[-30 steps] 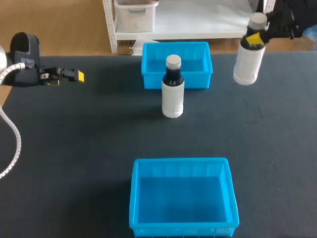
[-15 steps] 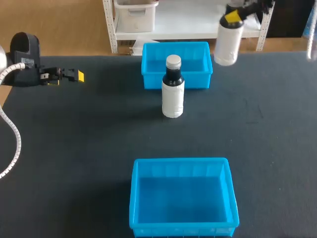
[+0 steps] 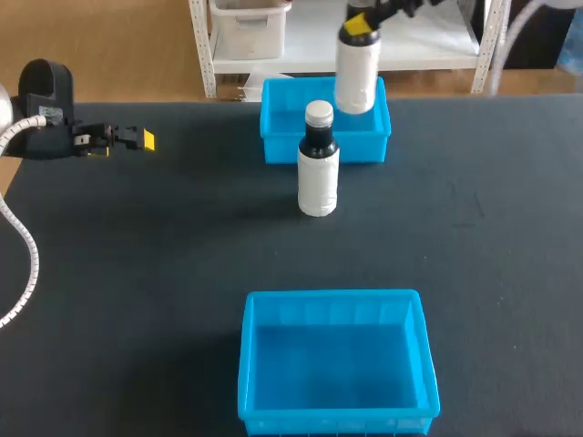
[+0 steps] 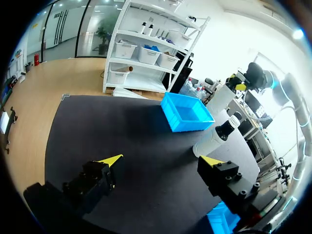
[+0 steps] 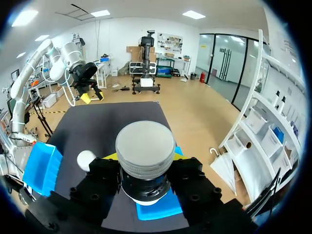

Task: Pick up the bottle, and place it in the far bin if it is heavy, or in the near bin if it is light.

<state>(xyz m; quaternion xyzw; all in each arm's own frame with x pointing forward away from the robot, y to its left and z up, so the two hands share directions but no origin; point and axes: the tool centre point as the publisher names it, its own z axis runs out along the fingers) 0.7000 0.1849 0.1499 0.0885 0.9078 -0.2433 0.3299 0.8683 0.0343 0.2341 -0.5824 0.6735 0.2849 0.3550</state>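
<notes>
A white bottle (image 3: 357, 71) with a grey cap (image 5: 145, 147) hangs upright over the right part of the far blue bin (image 3: 273, 123). My right gripper (image 3: 363, 20) is shut on its neck, a black finger (image 5: 195, 183) on each side. The bin's floor (image 5: 157, 208) shows under the bottle. A second bottle (image 3: 318, 171), white with a dark neck, stands on the table just in front of that bin. The near blue bin (image 3: 332, 297) sits at the front edge. My left gripper (image 4: 161, 160) stands open at the far left (image 3: 127, 139), holding nothing.
The tabletop is a dark mat (image 3: 164, 273). In the left wrist view the far bin (image 4: 187, 113), the standing bottle (image 4: 214, 139) and the held bottle (image 4: 222, 97) lie ahead of the open fingers, with wide bare mat between.
My right arm has carried the bottle leftward, from beyond the far bin's right side to above the bin. The left arm and the standing bottle have not moved.
</notes>
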